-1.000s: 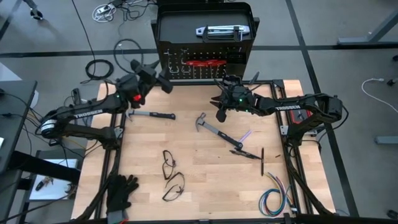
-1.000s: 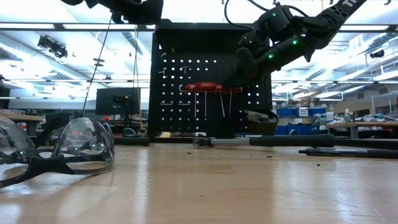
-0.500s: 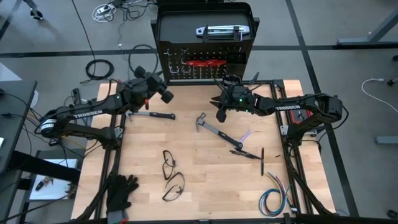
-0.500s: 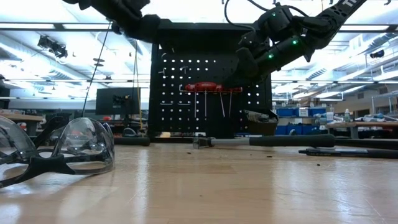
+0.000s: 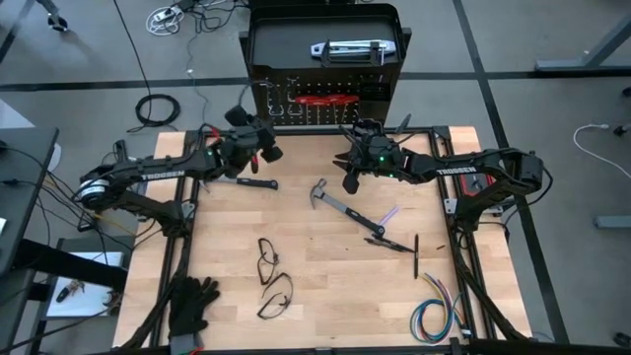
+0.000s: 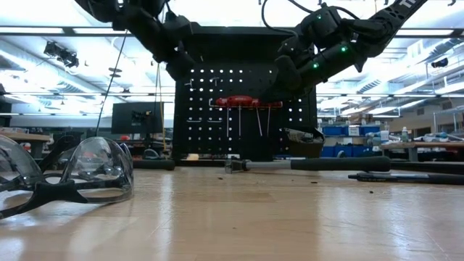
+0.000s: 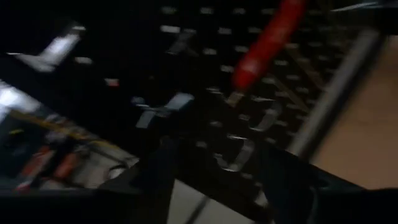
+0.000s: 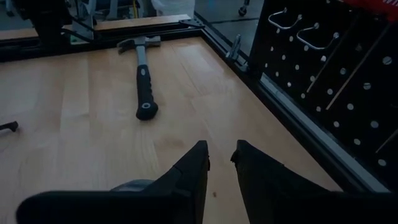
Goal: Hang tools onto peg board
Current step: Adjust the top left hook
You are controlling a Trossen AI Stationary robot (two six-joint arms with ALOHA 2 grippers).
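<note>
Left gripper (image 5: pixel 264 148) hangs close to the peg board (image 5: pixel 325 74); its fingers are parted.

Its wrist view is blurred: only a red handle (image 7: pixel 267 42) and silver hooks (image 7: pixel 239 152) on the dark panel can be made out. Right gripper (image 8: pixel 221 163) hovers above the table (image 5: pixel 325 286) near the board's foot, fingers a narrow gap apart, holding nothing. Red-handled tools (image 5: pixel 317 100) hang on the board. One hammer (image 5: pixel 237 182) lies partly hidden beneath the left arm; another hammer (image 5: pixel 343 208) lies mid-table. Safety glasses (image 6: pixel 69 177) are cut off at the low view's edge.
</note>
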